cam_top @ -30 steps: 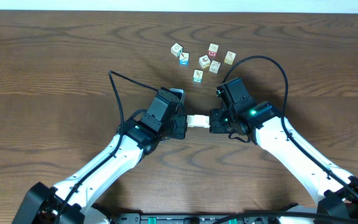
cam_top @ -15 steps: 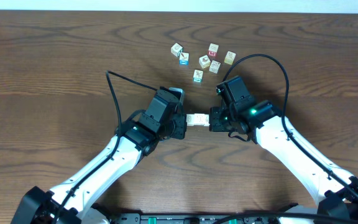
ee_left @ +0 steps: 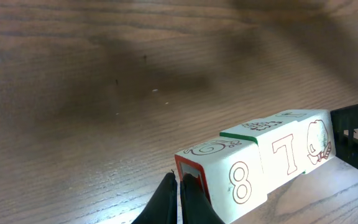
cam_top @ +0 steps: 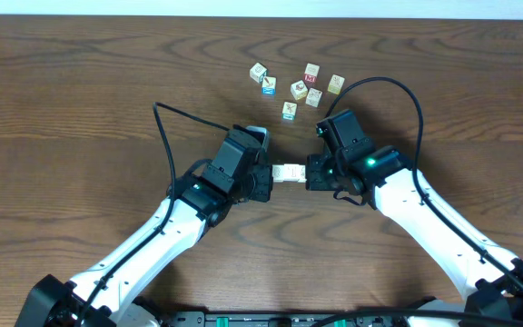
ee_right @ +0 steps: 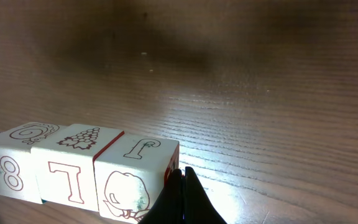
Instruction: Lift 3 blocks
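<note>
Three cream-white wooden blocks (cam_top: 288, 173) sit in a row at frame centre, pinched end to end between the left gripper (cam_top: 270, 174) and the right gripper (cam_top: 308, 173), each with fingers together. Loose coloured cubes (cam_top: 298, 86) crowd the upper centre. The dark wooden table (cam_top: 71, 91) lies bare left and right. The row sits slightly higher in the frame than a second ago (barely).

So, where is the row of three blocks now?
In the overhead view the row of three blocks is near the table's middle, pressed end to end between the left fingers and the right fingers, nearer the robot than the loose cubes.
</note>
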{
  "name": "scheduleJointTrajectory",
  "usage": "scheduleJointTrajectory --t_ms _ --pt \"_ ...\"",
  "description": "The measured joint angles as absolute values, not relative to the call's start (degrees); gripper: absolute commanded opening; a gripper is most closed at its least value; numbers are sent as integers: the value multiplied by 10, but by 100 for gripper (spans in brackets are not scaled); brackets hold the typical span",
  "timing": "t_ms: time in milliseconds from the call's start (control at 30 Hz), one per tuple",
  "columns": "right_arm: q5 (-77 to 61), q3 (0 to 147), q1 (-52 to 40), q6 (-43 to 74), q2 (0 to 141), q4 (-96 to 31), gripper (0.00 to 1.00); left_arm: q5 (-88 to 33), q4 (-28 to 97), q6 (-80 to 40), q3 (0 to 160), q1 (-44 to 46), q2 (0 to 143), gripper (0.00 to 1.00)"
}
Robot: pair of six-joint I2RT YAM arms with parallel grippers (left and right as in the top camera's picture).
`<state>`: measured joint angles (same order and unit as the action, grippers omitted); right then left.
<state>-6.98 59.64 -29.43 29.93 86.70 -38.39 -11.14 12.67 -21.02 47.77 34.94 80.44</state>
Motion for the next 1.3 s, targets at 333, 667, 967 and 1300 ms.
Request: scheduleJointTrajectory --t_ms 333,667,967,1300 --pt "-63 601 -294 300 862 -387 1 -109 128 -210 486 349 804 7" --pt "-63 606 -294 299 862 -394 1 -109 129 -210 487 349 804 7" --pt "-64 625 -294 299 861 -407 1 -96 128 -212 489 349 800 7" --pt "-64 629 -294 299 861 -409 1 -97 131 -212 489 349 784 7"
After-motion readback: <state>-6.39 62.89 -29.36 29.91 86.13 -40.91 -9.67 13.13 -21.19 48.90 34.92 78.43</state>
